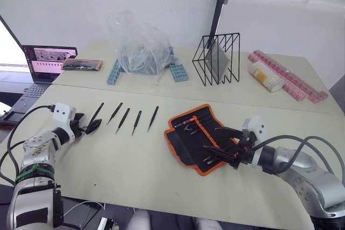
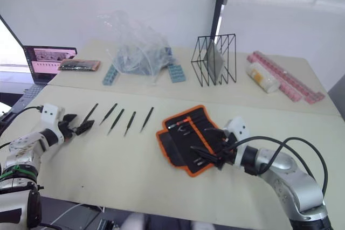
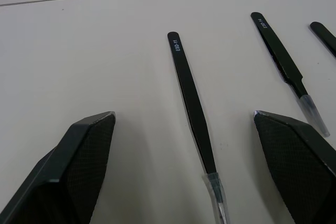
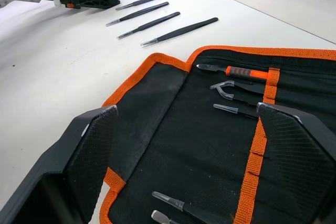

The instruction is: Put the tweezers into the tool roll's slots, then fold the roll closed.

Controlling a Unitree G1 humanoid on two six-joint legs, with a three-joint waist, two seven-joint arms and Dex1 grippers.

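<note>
Several slim black tweezers [image 1: 123, 120] lie side by side on the table, left of the tool roll [image 1: 188, 149]. The roll lies open and flat, black with orange edging. Its slots [image 4: 265, 85] hold an orange-handled tool [image 4: 247, 72] and a few clear-tipped tools. My left gripper [image 1: 92, 126] is open at the near tip of the leftmost tweezers [image 3: 191, 108], which lie between its fingers [image 3: 79, 166] untouched. Over the roll's near right part, my right gripper [image 1: 211, 141] hovers open, with nothing held.
A laptop [image 1: 46, 60] and a flat dark pouch [image 1: 81, 64] sit at the far left. Behind the tweezers are blue blocks [image 1: 114, 72] and a clear plastic bag [image 1: 140, 47]. A black wire rack [image 1: 218, 60], a white bottle [image 1: 266, 76] and pink strips [image 1: 291, 79] stand at the back right.
</note>
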